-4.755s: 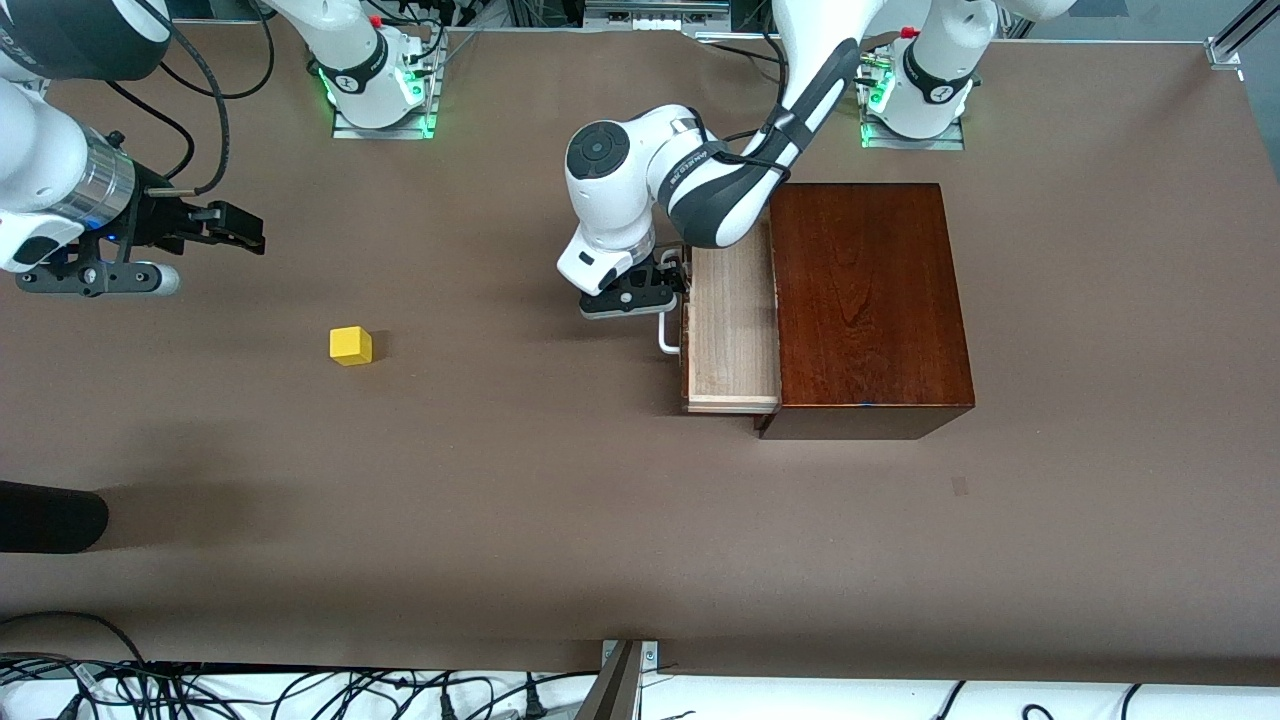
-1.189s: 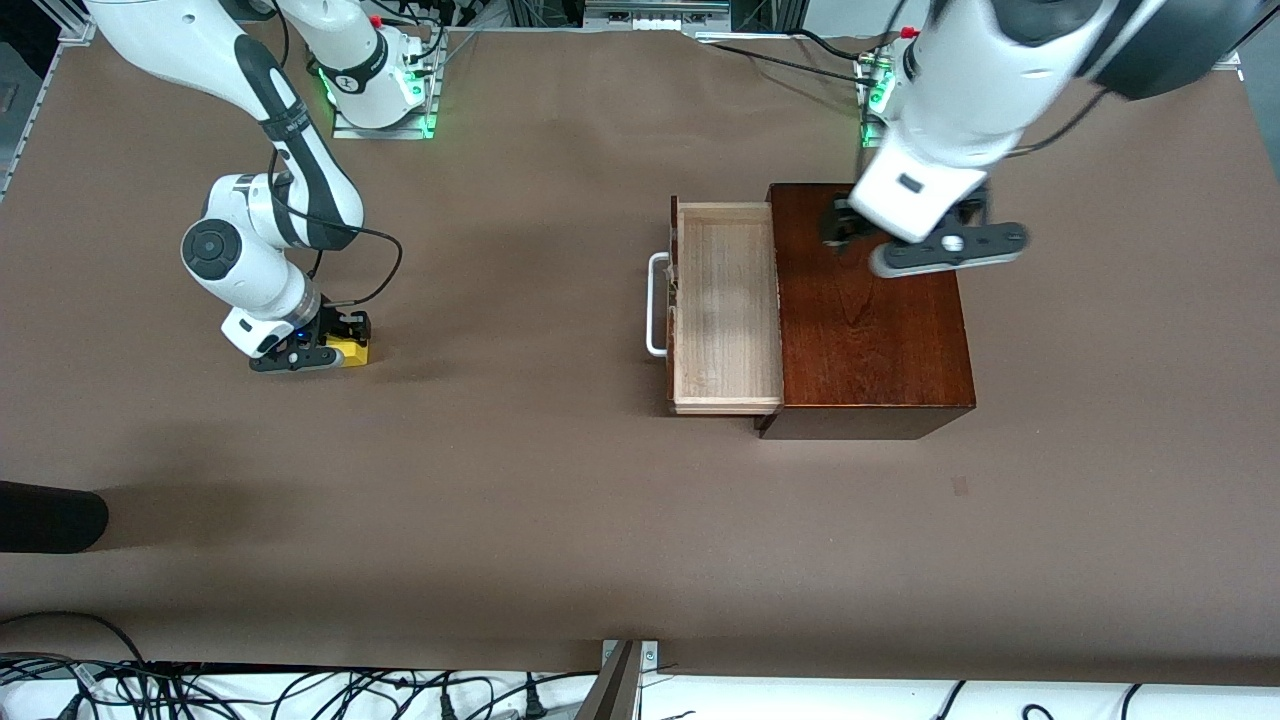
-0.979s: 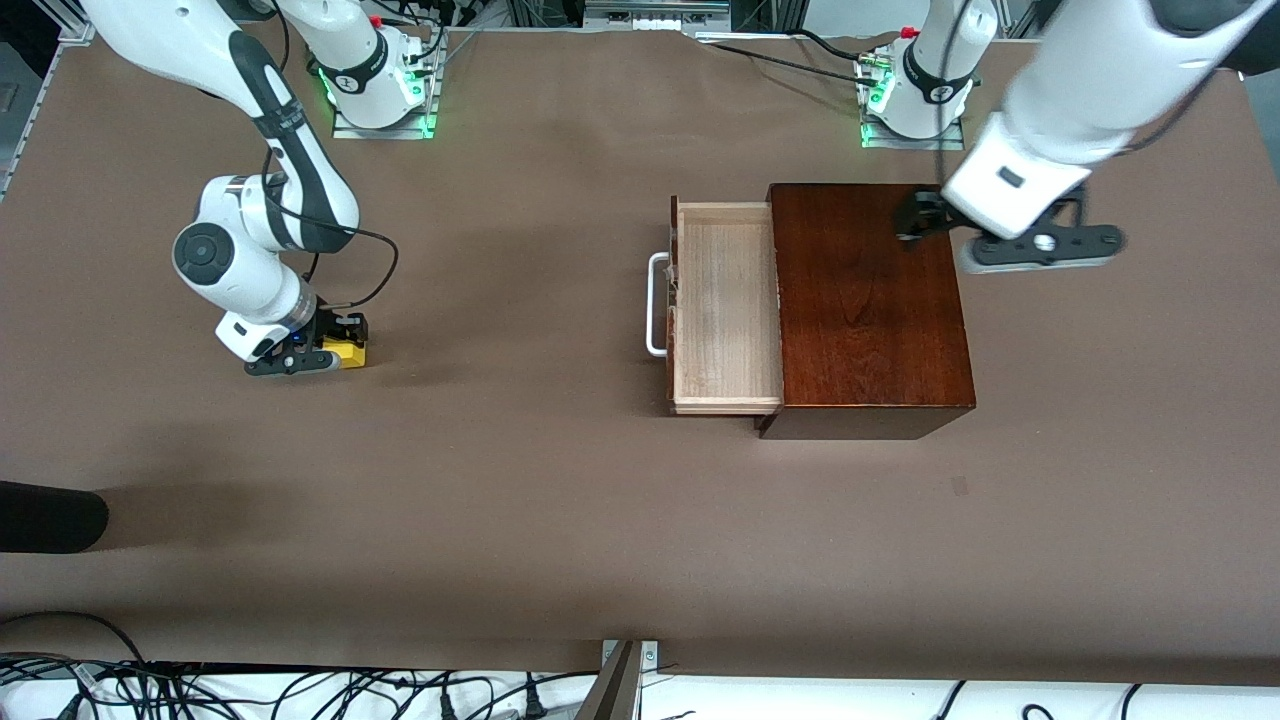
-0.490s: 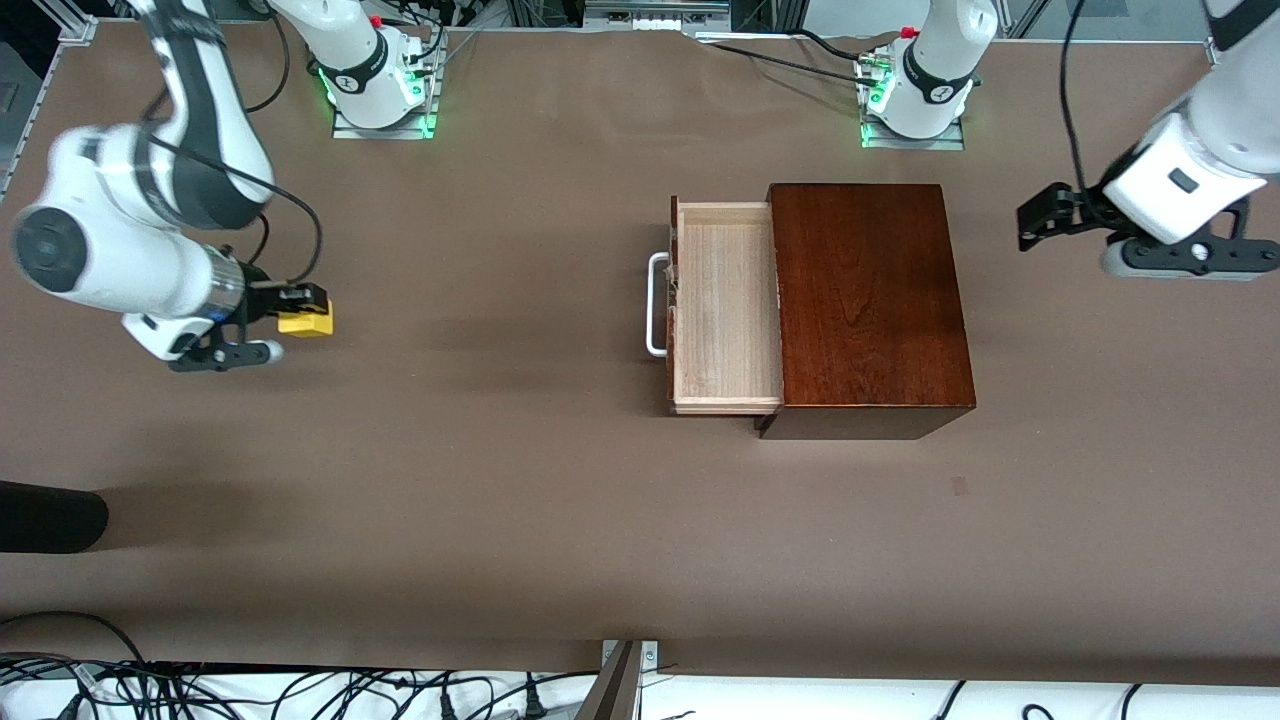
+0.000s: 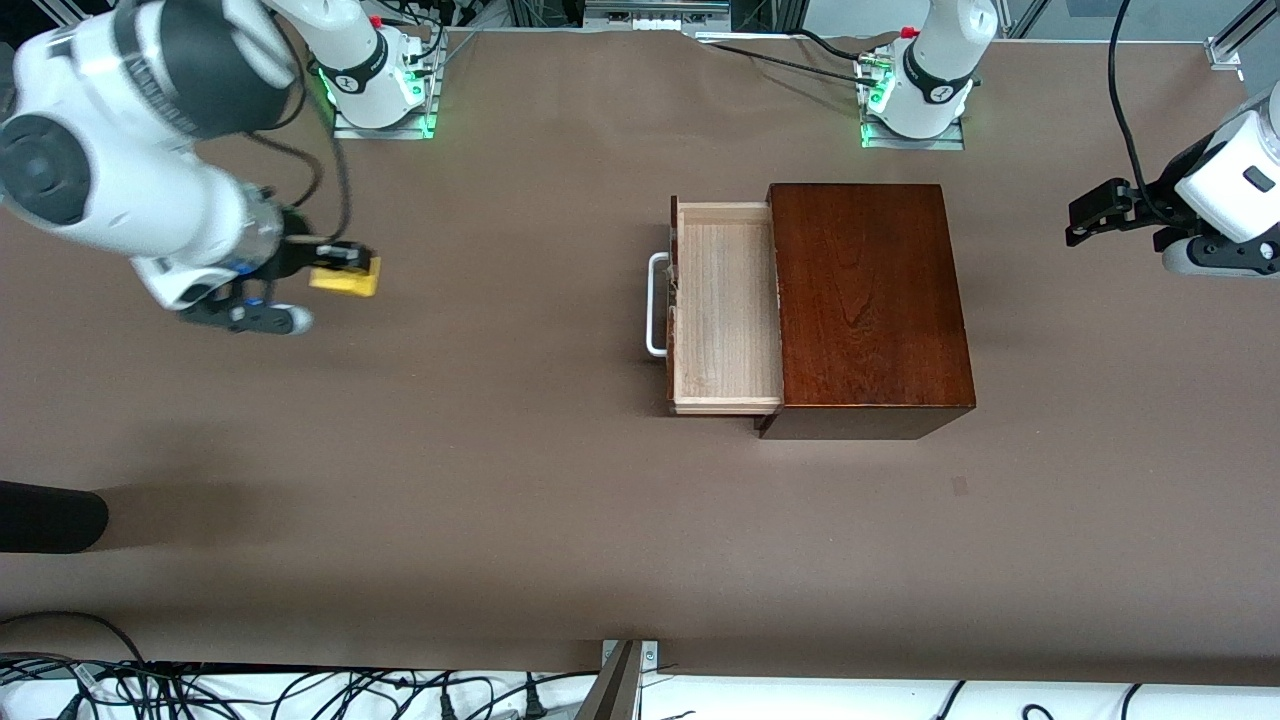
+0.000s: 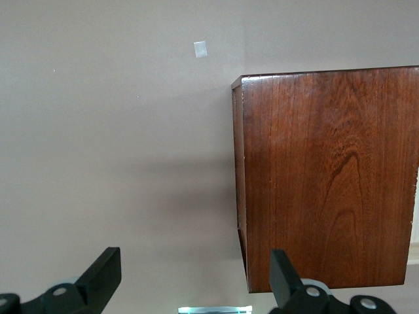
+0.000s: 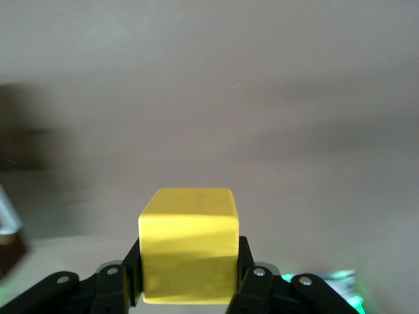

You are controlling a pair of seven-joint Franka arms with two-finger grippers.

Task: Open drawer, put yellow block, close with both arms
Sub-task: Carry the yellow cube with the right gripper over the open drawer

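The drawer [image 5: 725, 305] stands pulled out of the dark mahogany box [image 5: 868, 305], its pale tray empty and its white handle [image 5: 656, 305] facing the right arm's end. My right gripper [image 5: 345, 272] is shut on the yellow block [image 5: 346, 279], held up in the air over bare table toward the right arm's end. In the right wrist view the yellow block [image 7: 188, 245] sits squeezed between the two fingers. My left gripper [image 5: 1088, 213] hangs open and empty over the table past the box's closed end. The left wrist view shows the box [image 6: 327, 176] and my left gripper [image 6: 194, 275] wide open.
Both arm bases [image 5: 375, 80] [image 5: 915, 90] stand along the table's edge farthest from the front camera. A dark object [image 5: 50, 515] pokes in at the right arm's end, nearer the front camera. A small pale mark [image 5: 960, 486] lies on the brown table [image 5: 500, 500].
My right gripper has lifted the yellow block off the table and carried it a little toward the drawer. My left arm has swung away from above the box toward its own end.
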